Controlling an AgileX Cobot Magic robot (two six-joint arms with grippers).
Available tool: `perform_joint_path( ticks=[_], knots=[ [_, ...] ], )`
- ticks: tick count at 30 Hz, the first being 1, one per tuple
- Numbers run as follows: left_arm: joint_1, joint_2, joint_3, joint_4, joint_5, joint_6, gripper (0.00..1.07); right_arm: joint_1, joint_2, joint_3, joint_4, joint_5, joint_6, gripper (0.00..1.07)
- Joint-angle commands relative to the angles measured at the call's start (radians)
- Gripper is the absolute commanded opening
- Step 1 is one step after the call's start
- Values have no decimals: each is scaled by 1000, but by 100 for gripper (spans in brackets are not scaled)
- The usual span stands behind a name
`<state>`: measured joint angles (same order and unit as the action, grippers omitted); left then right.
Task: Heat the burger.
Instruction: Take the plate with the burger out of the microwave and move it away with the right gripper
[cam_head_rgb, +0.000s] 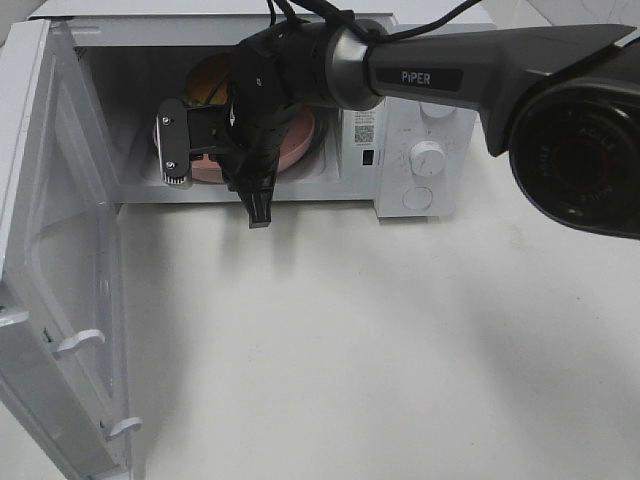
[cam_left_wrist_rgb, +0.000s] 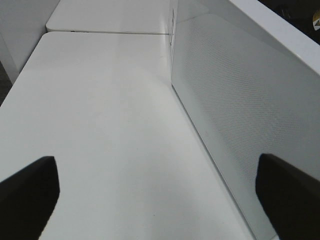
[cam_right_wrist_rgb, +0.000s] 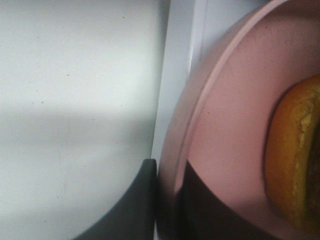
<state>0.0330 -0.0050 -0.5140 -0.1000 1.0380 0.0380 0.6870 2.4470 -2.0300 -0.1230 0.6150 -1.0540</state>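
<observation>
burger: glossy golden-brown round burger (cam_right_wrist_rgb: 295, 155) sitting on flat pink plate (cam_right_wrist_rgb: 225, 130), inside white microwave (cam_head_rgb: 420, 130) at 12 o'clock
right gripper (cam_right_wrist_rgb: 167, 200): pinching plate rim
left gripper (cam_left_wrist_rgb: 155, 190): gaping, empty
remaining: releasing plate, closing white microwave door (cam_head_rgb: 60, 250), starting heat

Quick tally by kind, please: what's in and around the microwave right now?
Microwave, door open: 1
Pink plate, inside the microwave: 1
Burger, on the plate: 1
Robot hands: 2, right hand shut on the plate rim, left hand open over the table
Total: 5
</observation>
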Motion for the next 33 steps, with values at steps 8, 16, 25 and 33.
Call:
perform_joint_path(
  ticks=[8, 16, 25, 33],
  knots=[
    [1, -9, 1, -4, -5, 2, 102, 25, -114, 219, 37, -61, -116, 0],
    [1, -9, 1, -4, -5, 2, 102, 25, -231, 398, -17, -197, -116, 0],
    [1, -9, 1, -4, -5, 2, 102, 25, -357, 596, -46, -334, -116, 0],
    [1, -9, 1, -4, -5, 2, 102, 25, -513, 836, -71, -459, -110, 0]
  ],
)
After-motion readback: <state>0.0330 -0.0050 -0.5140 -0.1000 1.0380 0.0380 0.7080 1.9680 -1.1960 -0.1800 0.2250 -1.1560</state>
